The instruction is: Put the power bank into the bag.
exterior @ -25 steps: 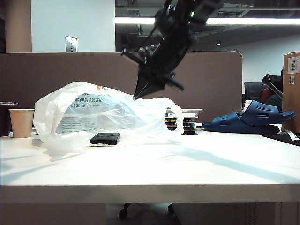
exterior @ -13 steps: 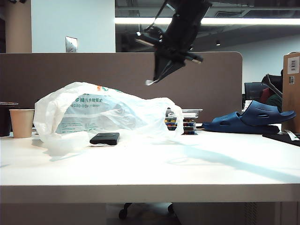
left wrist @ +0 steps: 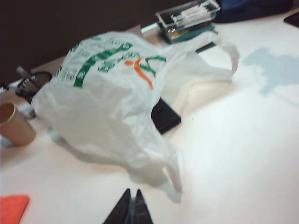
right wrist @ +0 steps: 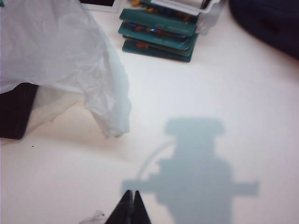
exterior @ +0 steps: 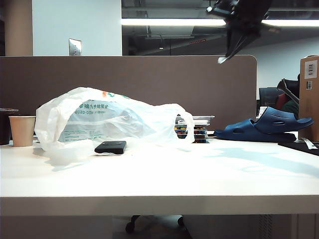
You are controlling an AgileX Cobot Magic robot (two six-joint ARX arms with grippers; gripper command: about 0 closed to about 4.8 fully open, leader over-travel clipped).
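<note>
On the left of the white desk (exterior: 199,174) stands a beige paper cup (exterior: 22,130). Beside it lies the large translucent white plastic shopping bag (exterior: 107,122) with green and orange printing, slumped on its side, one loop handle reaching toward the right. The flat black rectangular power bank (exterior: 110,147) lies in the open mouth of the bag, on its lower plastic layer; in the left wrist view one corner of the slab shows from under the plastic. Behind the bag's handle sits a stack of teal boxes (exterior: 193,132) topped by a clear tray. Farther right rests a dark blue sandal (exterior: 266,125), with a brown cardboard box (exterior: 310,94) at the far right edge.

The left gripper (left wrist: 132,210) hangs above the desk near the bag's lower edge, its jaws pressed together on nothing. The right gripper (right wrist: 130,207) is raised high above the right half of the desk, jaws likewise pressed together and empty, with its shadow cast on the bare surface below.
</note>
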